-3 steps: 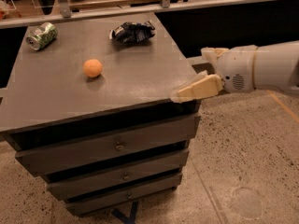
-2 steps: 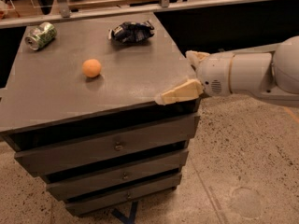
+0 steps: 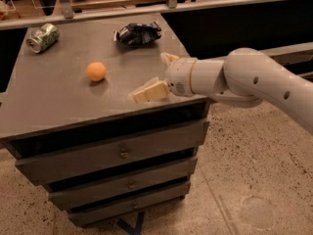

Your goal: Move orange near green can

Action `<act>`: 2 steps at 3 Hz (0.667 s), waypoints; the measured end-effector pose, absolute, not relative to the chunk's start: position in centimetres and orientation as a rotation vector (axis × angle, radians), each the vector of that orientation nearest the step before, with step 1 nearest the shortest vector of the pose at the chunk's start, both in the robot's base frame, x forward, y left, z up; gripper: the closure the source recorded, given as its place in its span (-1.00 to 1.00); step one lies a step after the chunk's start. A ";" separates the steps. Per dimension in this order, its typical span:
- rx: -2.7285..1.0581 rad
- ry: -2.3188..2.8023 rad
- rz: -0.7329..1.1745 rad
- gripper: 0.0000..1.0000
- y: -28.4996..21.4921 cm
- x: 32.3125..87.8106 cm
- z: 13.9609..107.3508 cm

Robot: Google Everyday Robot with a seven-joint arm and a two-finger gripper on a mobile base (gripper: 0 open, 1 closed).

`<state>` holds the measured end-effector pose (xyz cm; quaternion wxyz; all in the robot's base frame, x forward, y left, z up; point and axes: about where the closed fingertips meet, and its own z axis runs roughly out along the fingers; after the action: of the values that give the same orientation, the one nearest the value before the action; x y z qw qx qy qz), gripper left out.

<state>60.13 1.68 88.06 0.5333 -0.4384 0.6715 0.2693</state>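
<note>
The orange [image 3: 96, 71] sits on the grey cabinet top [image 3: 58, 97], left of the middle. The green can [image 3: 43, 37] lies on its side at the far left corner of the top, well apart from the orange. My gripper [image 3: 150, 76] hangs over the right part of the top, to the right of the orange and a hand's width from it. Its two tan fingers [image 3: 149, 91] are spread apart and hold nothing.
A dark blue-black wrinkly snack bag [image 3: 138, 33] lies at the far edge of the top, behind my gripper. The cabinet has three drawers [image 3: 122, 153] below. A dark rail and shelf run behind it. Speckled floor lies to the right.
My arm has moved left, from beside the cabinet's right edge to over its top, closer to the orange. The orange, can and bag have not moved.
</note>
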 end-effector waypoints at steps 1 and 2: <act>-1.045 1.593 0.641 -1.00 2.0 60.2 88.2; -1.032 1.587 0.642 -1.00 3.5 61.1 88.1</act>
<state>61.09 3.47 88.07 0.5407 -0.4341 0.6680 0.2702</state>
